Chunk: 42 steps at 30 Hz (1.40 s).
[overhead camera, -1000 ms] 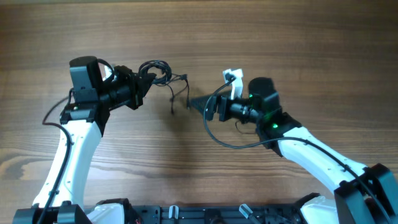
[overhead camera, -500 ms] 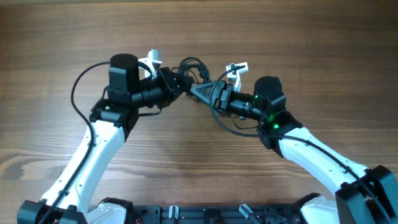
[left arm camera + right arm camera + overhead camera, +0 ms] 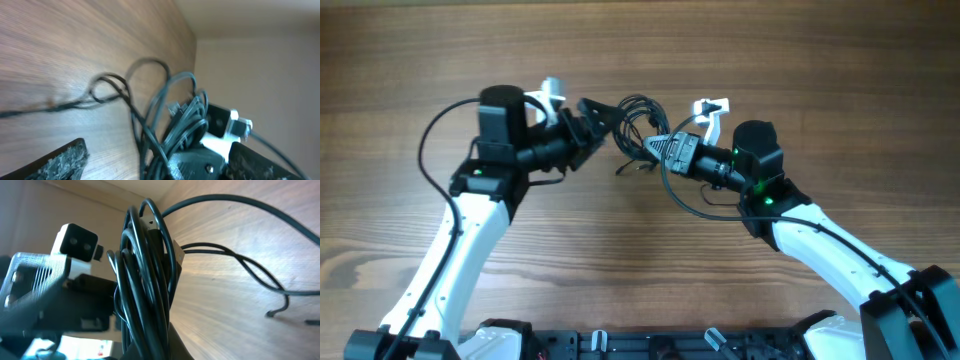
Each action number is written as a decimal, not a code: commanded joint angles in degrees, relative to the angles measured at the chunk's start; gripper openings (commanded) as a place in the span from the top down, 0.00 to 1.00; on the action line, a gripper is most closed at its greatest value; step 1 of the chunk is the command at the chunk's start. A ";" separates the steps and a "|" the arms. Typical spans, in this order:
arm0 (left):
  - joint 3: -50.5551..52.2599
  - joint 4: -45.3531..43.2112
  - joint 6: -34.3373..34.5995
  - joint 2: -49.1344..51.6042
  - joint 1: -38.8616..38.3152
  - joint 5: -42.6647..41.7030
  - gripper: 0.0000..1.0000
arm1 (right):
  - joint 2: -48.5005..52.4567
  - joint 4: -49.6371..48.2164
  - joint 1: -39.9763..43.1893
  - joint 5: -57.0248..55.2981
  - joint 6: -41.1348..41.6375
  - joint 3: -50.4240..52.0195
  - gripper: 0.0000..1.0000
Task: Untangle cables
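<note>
The cables (image 3: 638,112) form a dark coiled bundle at the table's middle, between the two arms, with loose ends hanging above the wood (image 3: 632,166). My right gripper (image 3: 657,146) is shut on the bundle. In the right wrist view the coils (image 3: 145,275) rise upright out of its jaws (image 3: 150,347), and thin strands (image 3: 250,270) run off above the table. My left gripper (image 3: 603,125) stands open just left of the bundle. In the left wrist view its fingers (image 3: 50,162) sit wide apart, with the cables (image 3: 175,125) and the right gripper's tip between them, untouched.
Thicker black arm cables (image 3: 695,205) loop beside the left arm (image 3: 435,150) and under the right wrist. The left arm's white camera block (image 3: 75,242) looms close behind the bundle. Bare wooden tabletop (image 3: 800,60) surrounds both arms.
The left gripper let go of the bundle, opened and drew back slightly left. The right gripper closed on the bundle, which now hangs from it.
</note>
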<state>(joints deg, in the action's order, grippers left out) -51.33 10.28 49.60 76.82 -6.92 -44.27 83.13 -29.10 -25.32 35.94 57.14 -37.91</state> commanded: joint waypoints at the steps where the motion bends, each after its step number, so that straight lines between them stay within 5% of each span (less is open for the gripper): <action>1: -0.44 0.26 -0.72 -0.63 1.84 0.26 0.07 | -0.74 -0.46 0.17 0.09 -8.13 -0.61 0.95; 13: -0.42 4.15 0.57 -0.28 1.03 6.49 0.12 | -0.74 -4.55 0.17 18.27 -32.26 -0.61 0.95; 18: -0.42 4.17 2.08 1.36 1.03 6.47 0.55 | -0.74 -5.86 0.74 19.67 -33.40 -0.61 0.95; 21: -0.42 4.68 2.05 2.29 1.03 6.47 0.66 | -0.74 -5.84 1.77 19.69 -33.16 -0.61 0.96; 22: -0.42 5.07 2.05 2.45 1.03 6.49 0.65 | -0.74 -5.84 2.23 19.71 -33.09 -0.61 0.95; 26: -0.42 7.39 2.05 2.71 1.03 7.32 0.15 | -0.74 -5.77 3.72 19.45 -32.94 -0.61 0.96; 29: -0.42 8.66 2.05 2.71 1.03 7.32 0.01 | -0.74 -5.60 4.00 19.47 -32.74 -0.61 0.96; 31: -0.42 8.68 0.94 2.71 1.03 7.04 0.09 | -0.74 -4.52 4.00 19.50 -32.57 -0.61 0.96; 34: -0.44 7.98 -10.93 2.69 1.09 5.92 0.18 | -0.74 2.43 4.09 15.82 -32.15 -0.61 0.96; 38: -0.44 7.56 -28.20 2.69 1.07 5.70 0.06 | -0.74 14.69 4.09 13.38 -28.22 -0.61 0.96; 42: -0.44 7.87 -39.28 2.69 1.03 -1.49 0.00 | -0.74 14.58 4.61 21.35 -23.93 -0.61 0.96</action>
<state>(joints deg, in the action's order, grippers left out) -51.37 18.00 26.61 78.98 -5.67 -38.65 83.13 -13.93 -21.37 51.24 28.75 -37.95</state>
